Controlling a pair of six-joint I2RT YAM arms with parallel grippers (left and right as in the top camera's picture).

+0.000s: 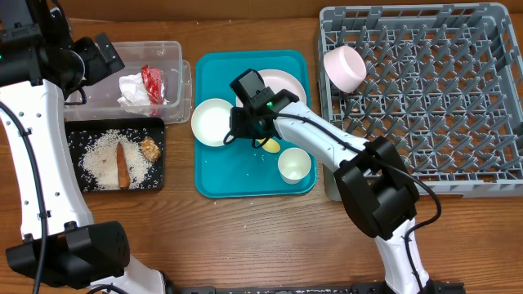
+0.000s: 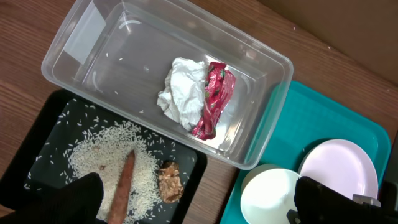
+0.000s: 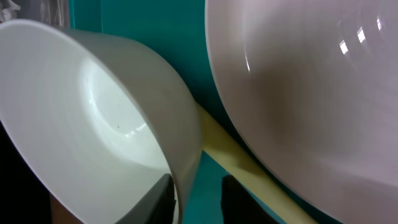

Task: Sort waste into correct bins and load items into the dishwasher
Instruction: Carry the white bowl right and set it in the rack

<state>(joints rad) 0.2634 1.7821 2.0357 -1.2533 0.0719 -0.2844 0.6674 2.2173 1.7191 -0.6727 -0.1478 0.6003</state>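
My right gripper (image 1: 243,131) (image 3: 198,198) is closing and straddles the right rim of the white bowl (image 1: 212,122) (image 3: 93,118) on the teal tray; one finger is inside the bowl, the other outside. The yellow spoon (image 1: 270,145) (image 3: 236,158) lies beside it, under the white plate's (image 1: 282,84) (image 3: 311,81) edge. The small white cup (image 1: 294,165) stands at the tray's front. A pink bowl (image 1: 345,67) leans in the grey dish rack (image 1: 441,106). My left gripper (image 1: 102,53) (image 2: 205,208) is open and empty above the bins.
The clear tub (image 1: 106,94) (image 2: 93,50) holds the napkin (image 2: 180,93) and red wrapper (image 2: 211,99). The black tray (image 1: 73,184) (image 2: 37,149) holds rice (image 2: 99,152), the carrot stick (image 2: 124,183) and the brown piece (image 2: 169,182). The teal tray (image 1: 237,175) lies between the bins and the rack.
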